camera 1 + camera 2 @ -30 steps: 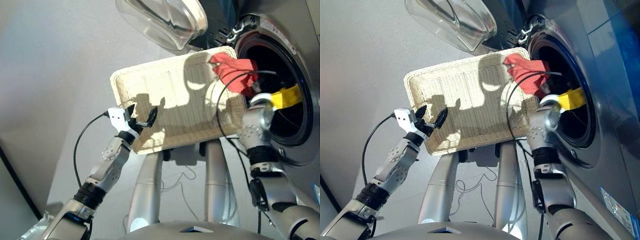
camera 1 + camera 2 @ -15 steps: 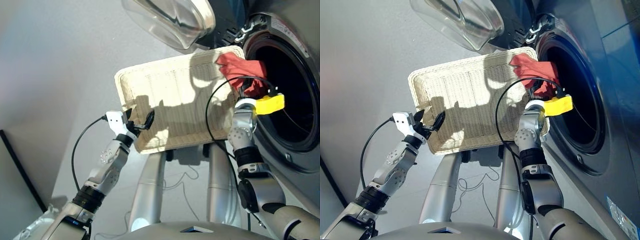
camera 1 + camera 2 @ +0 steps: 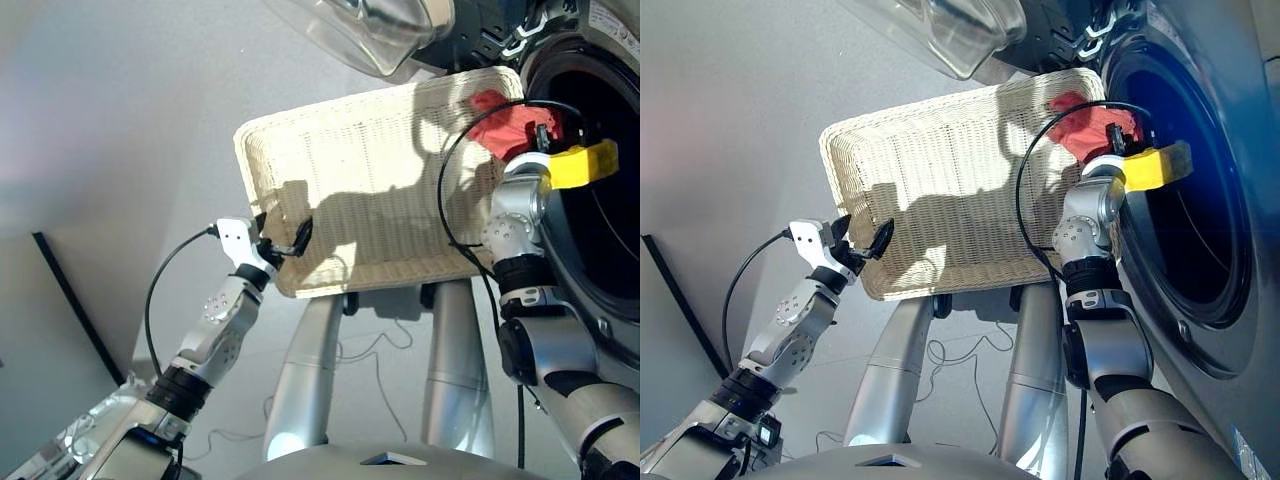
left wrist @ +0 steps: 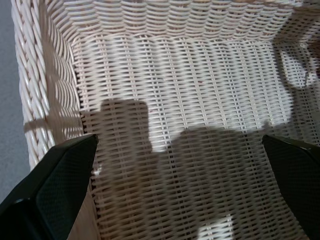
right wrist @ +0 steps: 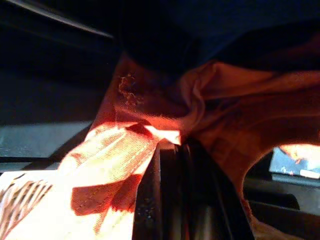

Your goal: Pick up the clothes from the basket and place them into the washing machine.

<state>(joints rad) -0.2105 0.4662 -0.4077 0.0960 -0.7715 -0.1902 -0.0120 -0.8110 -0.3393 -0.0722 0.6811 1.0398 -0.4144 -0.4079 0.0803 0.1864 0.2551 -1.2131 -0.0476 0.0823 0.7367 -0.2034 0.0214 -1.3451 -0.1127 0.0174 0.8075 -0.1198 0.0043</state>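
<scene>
The door is cut off at the top; the right gripper's fingertips are hidden by the red garment.

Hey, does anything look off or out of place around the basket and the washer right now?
Only the coral-red garment: it straddles the basket's corner at the washing machine's drum mouth, not yet inside, pinched by the right gripper. The left gripper hangs open at the basket's opposite corner.

No readable text, brand, number or sign anywhere: the labels on the washing machine are not legible in these four views.
</scene>
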